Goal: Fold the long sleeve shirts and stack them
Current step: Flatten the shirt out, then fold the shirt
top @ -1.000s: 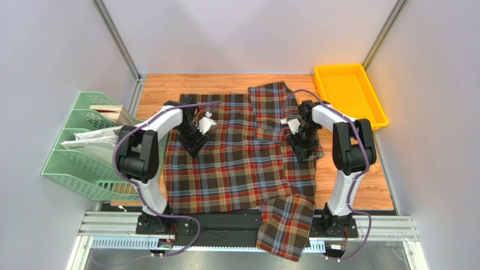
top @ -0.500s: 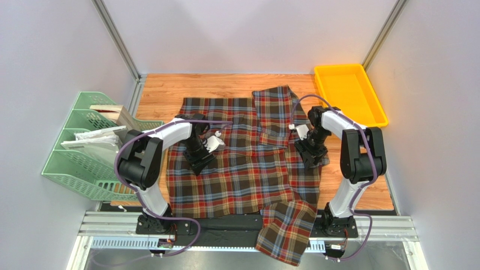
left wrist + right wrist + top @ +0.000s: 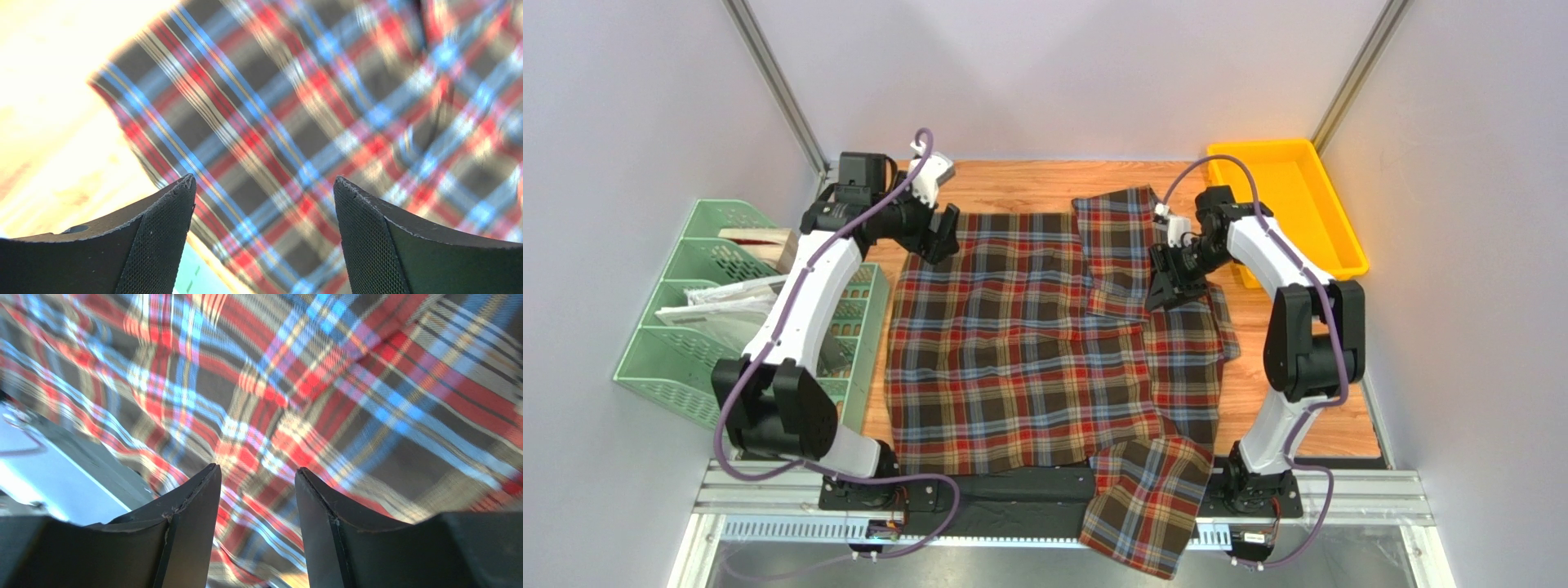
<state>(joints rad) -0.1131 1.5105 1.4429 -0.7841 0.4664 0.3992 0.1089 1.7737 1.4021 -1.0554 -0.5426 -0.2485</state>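
Plaid shirt flat on counter, long axis left-right. Left fingers spread, empty, above its far-left corner; right fingers half-apart at folded sleeve edge, grip unclear.

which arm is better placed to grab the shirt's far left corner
Left. The left tool is open right by that corner of the shirt, and the wrist view shows the corner just ahead of its fingers. The right tool is across the shirt, by the folded sleeve.

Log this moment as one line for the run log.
left gripper: open, above shirt far left corner | right gripper: at folded-over sleeve, grip unclear
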